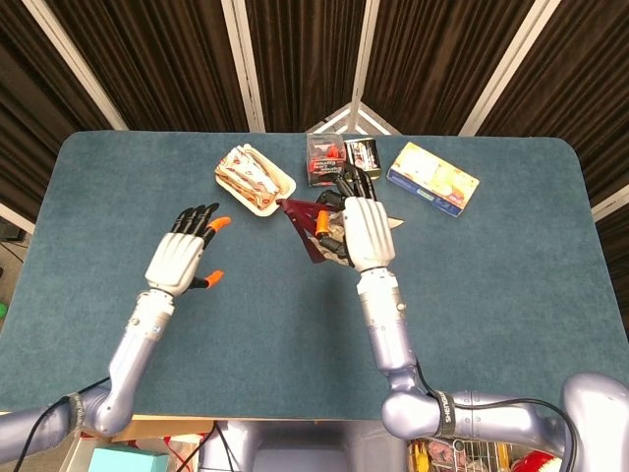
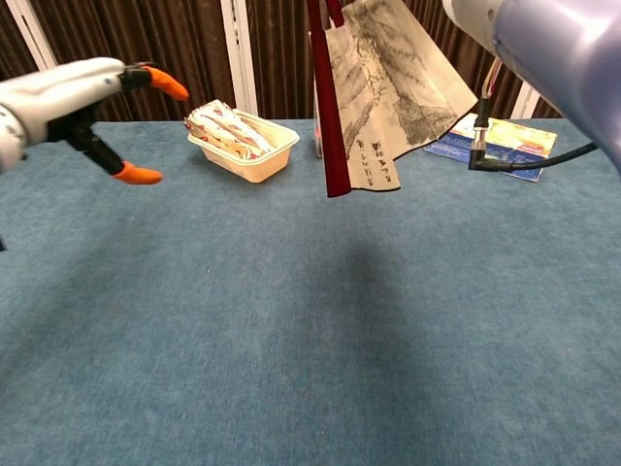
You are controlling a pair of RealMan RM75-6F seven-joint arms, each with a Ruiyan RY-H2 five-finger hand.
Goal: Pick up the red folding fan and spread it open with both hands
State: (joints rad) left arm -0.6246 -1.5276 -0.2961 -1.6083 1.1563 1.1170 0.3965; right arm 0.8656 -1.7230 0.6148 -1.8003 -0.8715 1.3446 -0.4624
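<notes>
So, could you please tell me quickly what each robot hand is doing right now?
Left robot hand: open, holding nothing.
Right robot hand: holding the fan.

the head view looks steeply down from above the near edge of the table [image 1: 118, 324], taking in the whole top and the curtain [image 1: 177, 59] behind. the chest view sits low and close, looking slantingly down across the table toward the curtain. both views show the tray [image 2: 243, 155] and fan [image 2: 374, 87].

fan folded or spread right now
Partly spread. In the chest view the fan hangs from the right hand with its painted paper leaf fanned out beside the red guard stick; the left hand is apart from it.
</notes>
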